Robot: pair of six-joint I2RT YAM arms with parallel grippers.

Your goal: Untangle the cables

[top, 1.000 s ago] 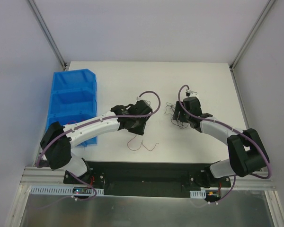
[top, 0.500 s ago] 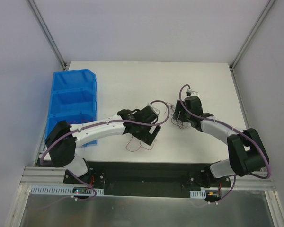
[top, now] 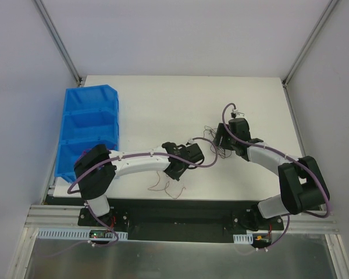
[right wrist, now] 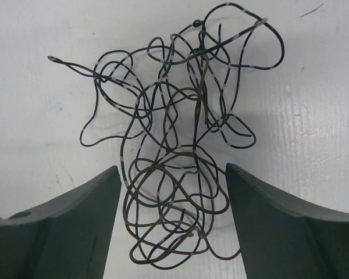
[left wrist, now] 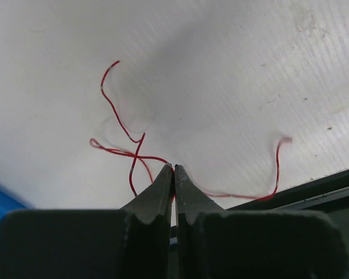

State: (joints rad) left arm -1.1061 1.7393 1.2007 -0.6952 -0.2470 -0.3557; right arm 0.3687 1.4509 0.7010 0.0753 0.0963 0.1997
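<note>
Looking like the sort-out step to me: left jaws are pinched shut on the red wire (left wrist: 119, 116) near the front edge of the bench (top: 163, 104), well apart from the dark tangle (right wrist: 163, 87). That one lies loose between the wide-open right jaws. Next move, I reckon: right closes to pin a clump while left drops the red and goes after a loose end.

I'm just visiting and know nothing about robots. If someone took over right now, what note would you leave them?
Left gripper: fingers shut, pinching the red wire near the table's front edge.
Right gripper: fingers open, either side of the dark tangle.
Done: red wire lies apart from the tangle.
Left: the dark wires are knotted together; tease them apart.
</note>
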